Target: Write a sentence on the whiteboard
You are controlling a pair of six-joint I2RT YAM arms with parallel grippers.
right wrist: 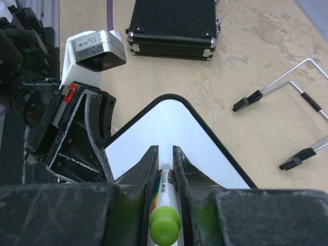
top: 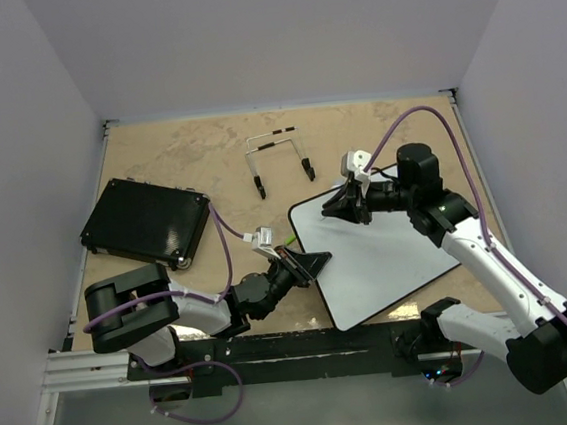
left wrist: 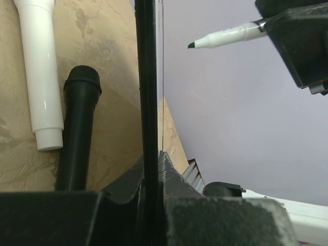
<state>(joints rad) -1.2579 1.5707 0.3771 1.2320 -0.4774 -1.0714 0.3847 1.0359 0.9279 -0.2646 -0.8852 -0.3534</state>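
From above, you are clamping the whiteboard point(top: 393, 252) by its edge in the left gripper point(top: 306, 266), and the right gripper point(top: 349, 204) is poised over its corner. No sentence is showing.

At the left wrist, the marker point(left wrist: 228, 37) tip is hovering ahead of the fingers, seemingly off the surface.

At the right wrist, you are gripping the marker, with the board beneath. Beyond the fingers the black case point(right wrist: 171, 25) is lying closed, so I cannot see what is in it.

My judgement is that writing has not begun, and the next move is lowering the tip gently.
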